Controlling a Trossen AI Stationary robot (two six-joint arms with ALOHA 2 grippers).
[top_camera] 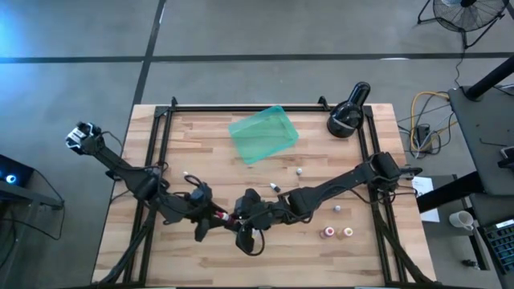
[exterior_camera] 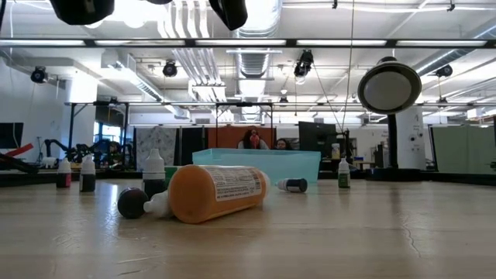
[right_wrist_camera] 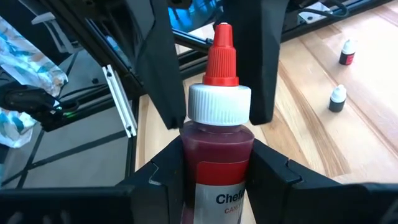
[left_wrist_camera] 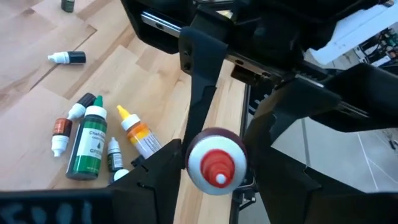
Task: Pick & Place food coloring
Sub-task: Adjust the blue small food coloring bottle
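Red food coloring bottle (right_wrist_camera: 217, 162) clamped sideways in right gripper (right_wrist_camera: 217, 180); left gripper (left_wrist_camera: 214, 180) alongside.

The tray (top_camera: 263, 134) lies toward the far middle of the tabletop (top_camera: 201, 144), the round lamp-like device (top_camera: 347, 119) to its right at the far corner. Near the front middle, the left gripper (top_camera: 218, 217) and right gripper (top_camera: 246, 218) meet, a bottle (right_wrist_camera: 217, 155) between them. Two small bottles (top_camera: 337, 232) stand front right.
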